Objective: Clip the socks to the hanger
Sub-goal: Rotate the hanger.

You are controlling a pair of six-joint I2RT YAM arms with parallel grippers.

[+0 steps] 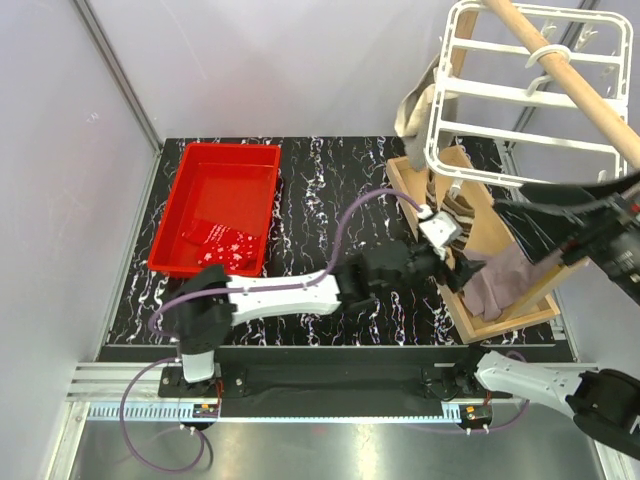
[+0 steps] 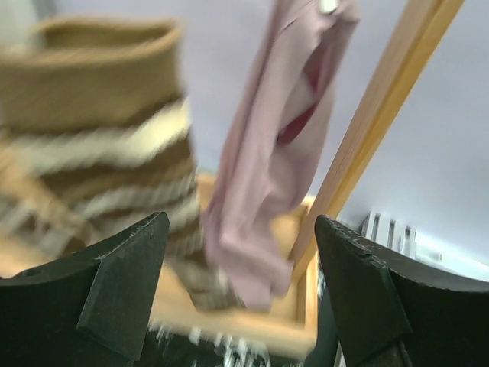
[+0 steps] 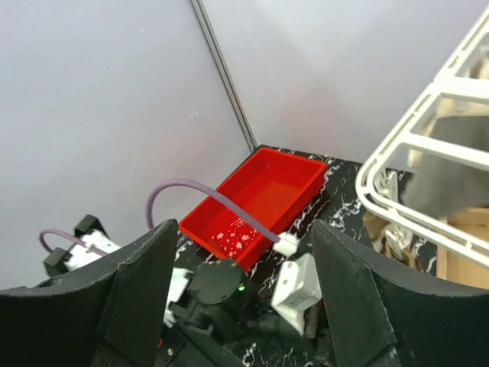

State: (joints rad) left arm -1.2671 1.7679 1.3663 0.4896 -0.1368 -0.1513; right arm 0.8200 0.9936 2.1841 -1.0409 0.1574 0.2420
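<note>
- The white plastic rectangular grid hanger (image 1: 490,90) hangs by its hook from a round wooden pole (image 1: 580,85) at about 1 o'clock in the overhead view. It sits above a wooden frame (image 1: 510,322) at 3 o'clock on the black marbled table (image 1: 300,200).
- Three socks appear to hang from it:
  - a beige-grey fabric sock (image 1: 412,105) at its 9 o'clock edge
  - a brown-and-cream striped fabric sock (image 2: 99,153)
  - a plain mauve-pink fabric sock (image 2: 267,168) just beside the striped one, at its 3 o'clock. Its top runs out of view, so the clip's hold on it cannot be confirmed.
- A red fabric sock with white specks (image 1: 222,242) lies in the red rectangular plastic tub (image 1: 225,190) at 9 o'clock, well apart from the hanger.
- The left fingers (image 2: 241,228) are spread wide and empty, pointed at the mauve-pink sock.
- The right fingers (image 3: 244,229) are also wide and empty. They are raised beside the hanger's rim and point about level, toward the tub's side.
- Step in hand, as I judge it: the mauve-pink sock looks hung and one sock is left to do.
- The next move probably calls for:
  - the left arm backing clear of the hanging socks without snagging them
  - swinging toward 9 o'clock and dropping into the tub
  - pinching the speckled sock near its cuff, so that an edge is free to feed into a spare clip
</note>
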